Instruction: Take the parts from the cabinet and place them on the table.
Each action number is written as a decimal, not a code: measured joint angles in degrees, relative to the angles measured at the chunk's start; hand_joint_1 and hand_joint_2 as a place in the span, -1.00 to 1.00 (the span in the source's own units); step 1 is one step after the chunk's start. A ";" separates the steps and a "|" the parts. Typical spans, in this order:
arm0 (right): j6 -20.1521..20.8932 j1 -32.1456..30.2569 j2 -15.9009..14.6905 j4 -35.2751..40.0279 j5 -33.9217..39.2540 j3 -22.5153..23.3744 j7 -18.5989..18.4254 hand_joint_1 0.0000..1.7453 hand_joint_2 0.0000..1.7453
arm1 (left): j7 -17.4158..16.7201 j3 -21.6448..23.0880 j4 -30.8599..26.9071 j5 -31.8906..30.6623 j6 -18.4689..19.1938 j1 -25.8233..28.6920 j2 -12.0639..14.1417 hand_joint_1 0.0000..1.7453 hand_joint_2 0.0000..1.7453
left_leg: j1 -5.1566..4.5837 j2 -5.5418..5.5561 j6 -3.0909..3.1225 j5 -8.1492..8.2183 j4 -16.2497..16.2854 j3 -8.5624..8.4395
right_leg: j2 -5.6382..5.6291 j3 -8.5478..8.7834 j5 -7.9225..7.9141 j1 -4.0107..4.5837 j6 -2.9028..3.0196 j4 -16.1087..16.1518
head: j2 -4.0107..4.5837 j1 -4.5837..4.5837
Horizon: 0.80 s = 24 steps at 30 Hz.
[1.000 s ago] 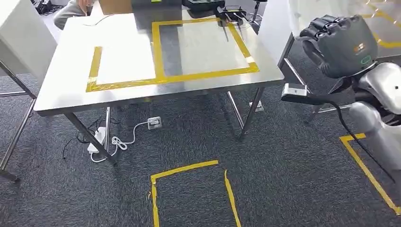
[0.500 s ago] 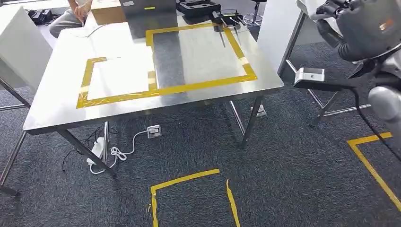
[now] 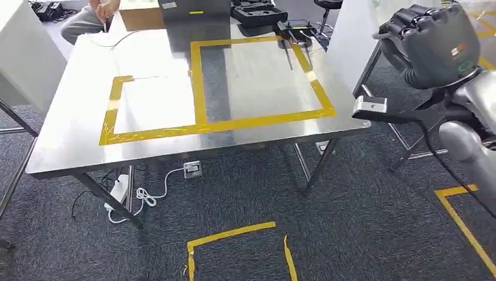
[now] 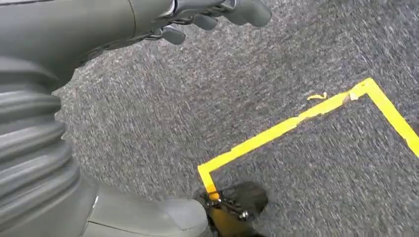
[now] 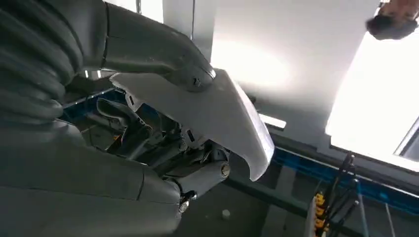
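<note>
My right hand (image 3: 430,50) is raised at the right of the head view, beside the steel table's (image 3: 70,134) right end, its back towards me. In the right wrist view its fingers (image 5: 197,180) and thumb grip a pale grey curved part (image 5: 222,118); from the head view the hand partly hides that part. Yellow tape (image 3: 199,88) marks two rectangles on the tabletop. My left hand (image 4: 217,12) hangs over the grey carpet with its fingers loosely apart and nothing in them.
Black cases (image 3: 257,10), a dark metal box (image 3: 196,9) and a cardboard box (image 3: 137,13) stand along the table's far edge. A person (image 3: 88,17) sits behind it. White panels (image 3: 23,58) flank the table. A power strip (image 3: 120,187) lies underneath, and a taped square (image 3: 234,234) marks the floor.
The whole head picture has shifted as the camera moved; the table now lies slightly lower and further right. My right hand stays raised, still holding the part.
</note>
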State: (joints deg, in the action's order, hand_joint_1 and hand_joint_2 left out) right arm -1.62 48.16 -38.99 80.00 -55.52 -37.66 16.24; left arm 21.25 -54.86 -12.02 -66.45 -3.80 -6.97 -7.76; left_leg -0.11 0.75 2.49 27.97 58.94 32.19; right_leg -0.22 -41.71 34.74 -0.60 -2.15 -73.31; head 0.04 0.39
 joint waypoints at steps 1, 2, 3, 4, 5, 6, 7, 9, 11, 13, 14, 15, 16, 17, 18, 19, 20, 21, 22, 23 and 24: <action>0.00 -0.01 0.00 0.00 0.00 0.00 -0.02 1.00 1.00 | 0.02 0.00 0.02 0.00 0.00 0.00 -0.07 -1.00 1.00 | -0.09 0.03 -0.11 0.67 0.00 -0.90 | 0.00 0.78 -2.93 0.05 0.35 3.99 | 0.00 0.00; 0.00 -0.05 -0.06 0.00 -0.09 0.00 -0.04 1.00 1.00 | 0.04 0.00 0.00 0.00 0.00 -0.01 -0.09 -1.00 1.00 | -0.15 0.04 -0.27 1.36 -0.02 -1.79 | 0.03 1.95 -6.93 0.20 0.85 8.78 | 0.00 0.00; 0.02 -0.27 -0.11 0.00 -0.20 0.00 0.00 1.00 1.00 | 0.07 0.00 0.04 0.00 0.00 0.06 -0.18 -1.00 1.00 | -0.08 0.03 -0.37 2.00 -0.24 -1.49 | 0.24 2.75 -11.87 0.47 1.55 13.19 | 0.00 0.00; 0.22 -0.45 -0.31 0.02 -0.39 0.00 0.04 1.00 1.00 | 0.00 0.00 0.11 0.00 0.00 -0.04 -0.15 -1.00 1.00 | -0.40 0.30 -0.79 2.68 0.32 -2.79 | 0.13 2.41 -12.30 0.96 1.71 14.82 | 0.00 0.07; 0.52 -0.69 -0.43 0.13 -0.57 0.02 0.20 1.00 1.00 | 0.00 0.00 0.07 0.00 0.00 -0.17 -0.09 -1.00 1.00 | -0.55 0.23 -1.17 3.42 0.17 -2.94 | 0.03 3.05 -11.81 1.02 1.67 14.51 | 0.00 0.02; 0.53 -1.01 -0.59 0.20 -0.61 0.02 0.26 1.00 1.00 | 0.02 0.00 0.07 0.00 0.00 -0.15 -0.02 -1.00 1.00 | -0.59 0.24 -1.40 3.37 0.63 -3.73 | -0.01 3.29 -11.92 0.78 1.92 14.65 | 0.00 0.04; 0.48 -1.09 -0.79 0.35 -0.67 0.04 0.18 1.00 1.00 | 0.02 0.00 0.07 0.00 0.02 -0.15 0.00 -1.00 1.00 | -0.53 0.19 -1.71 3.24 0.69 -3.84 | -0.08 3.63 -11.49 0.78 2.34 14.69 | 0.00 0.00; 0.11 -1.67 -0.76 1.05 -1.16 0.18 -0.33 1.00 1.00 | 0.02 0.00 0.00 0.00 0.11 -0.21 0.30 -1.00 1.00 | -0.58 0.05 -2.41 3.22 3.43 -2.79 | -0.11 5.35 -10.88 0.34 3.11 15.08 | 0.00 0.02; -0.26 -2.15 -0.57 1.29 -2.12 0.20 -0.94 1.00 1.00 | 0.02 0.00 0.02 0.00 0.17 -0.40 0.22 -1.00 1.00 | -0.24 -0.11 -3.05 4.97 10.39 1.74 | -0.07 6.41 -9.93 0.26 3.60 15.11 | 0.00 -0.28; -0.09 -3.01 -0.22 1.29 -2.86 0.20 -0.94 1.00 1.00 | 0.02 0.02 0.02 0.00 0.22 -0.19 0.22 -1.00 1.00 | 0.05 -0.17 -3.45 8.37 16.39 6.83 | -0.13 7.39 -8.87 0.26 3.56 15.11 | 0.00 -0.28; 0.48 -3.29 -0.13 1.29 -2.97 0.20 -0.22 1.00 1.00 | 0.09 0.00 0.02 0.00 0.22 -0.01 0.22 -1.00 1.00 | 0.11 -0.18 -3.55 8.49 16.81 8.12 | -0.21 8.00 -8.35 0.21 3.50 15.10 | 0.00 -0.26; 1.01 -3.32 -0.13 1.29 -2.77 0.20 0.48 1.00 1.00 | 0.18 0.00 0.02 0.11 0.22 0.13 0.24 -1.00 1.00 | 0.16 -0.20 -3.61 7.04 15.12 8.34 | -0.29 8.80 -7.75 0.14 3.35 15.09 | 0.00 -0.26; 1.40 -3.20 -0.13 1.29 -2.49 0.24 0.90 1.00 1.00 | 0.46 0.00 0.02 0.31 0.20 0.17 0.33 -1.00 1.00 | 0.19 -0.24 -3.56 4.27 11.79 7.68 | -0.30 9.61 -7.15 0.08 3.19 15.08 | 0.00 -0.28; 1.57 -3.12 -0.11 1.29 -2.45 0.26 1.01 1.00 1.00 | 0.77 0.00 0.02 0.48 0.20 0.17 0.42 -1.00 1.00 | 0.21 -0.33 -3.45 0.10 6.74 6.36 | -0.23 10.61 -6.43 0.03 2.98 15.08 | 0.00 -0.28; 1.55 -3.16 0.15 1.29 -2.65 0.24 0.79 1.00 1.00 | 1.05 0.00 0.02 0.50 0.20 0.29 0.50 -1.00 1.00 | 0.21 -0.44 -3.33 -4.05 2.29 5.31 | -0.16 11.20 -5.74 0.01 2.76 15.12 | 0.00 -0.26; 1.38 -3.34 0.64 1.27 -3.41 0.24 0.35 1.00 1.00 | 1.09 0.00 0.09 0.57 0.20 0.50 0.52 -1.00 1.00 | 0.01 -0.47 -2.97 -3.46 0.62 5.52 | -0.27 11.77 -5.19 0.20 2.46 14.69 | 0.00 -0.22; 0.91 -3.60 1.58 1.25 -4.44 0.22 -0.18 1.00 1.00 | 1.05 0.00 0.11 0.61 0.22 0.56 0.59 -1.00 1.00 | -0.07 -0.62 -2.50 -2.03 0.82 5.19 | -0.49 11.52 -4.83 0.30 2.08 14.98 | 0.00 -0.26; 0.62 -4.10 2.20 1.25 -5.42 0.20 -0.68 1.00 1.00 | 0.90 0.00 0.13 0.63 0.22 0.72 0.63 -1.00 1.00 | -0.06 -0.50 -2.09 -3.23 0.70 4.70 | -0.51 11.92 -4.48 0.32 1.63 15.09 | 0.00 -0.28; 0.22 -4.57 2.67 1.25 -5.95 0.20 -0.94 1.00 1.00 | 0.90 0.00 0.13 0.66 0.22 0.84 0.66 -1.00 1.00 | -0.03 -0.67 -1.63 -2.91 0.57 4.31 | -0.64 12.21 -4.67 0.36 1.40 14.77 | 0.00 -0.24; 0.02 -4.88 2.93 1.25 -6.38 0.20 -1.20 1.00 1.00 | 0.77 0.00 0.15 0.68 0.22 0.75 0.66 -1.00 1.00 | 0.12 -0.46 -1.35 -2.85 0.49 3.73 | -0.61 12.53 -4.30 0.30 1.15 14.78 | 0.00 -0.28; -0.18 -5.20 3.17 1.20 -6.62 0.22 -1.29 1.00 1.00 | 0.70 0.00 0.15 0.74 0.22 0.78 0.63 -1.00 1.00 | 0.29 -0.39 -1.08 -2.71 0.17 3.16 | -0.32 11.89 -4.20 0.23 0.96 13.66 | 0.00 -0.15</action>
State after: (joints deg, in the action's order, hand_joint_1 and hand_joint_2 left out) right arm -1.79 42.96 -35.82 81.20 -62.14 -37.44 14.95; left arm 21.94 -54.86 -11.87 -65.70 -3.58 -6.20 -7.13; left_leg 0.18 0.36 1.41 25.26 59.12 35.35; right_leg -0.54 -29.82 30.54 -0.38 -1.18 -59.65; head 0.04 0.24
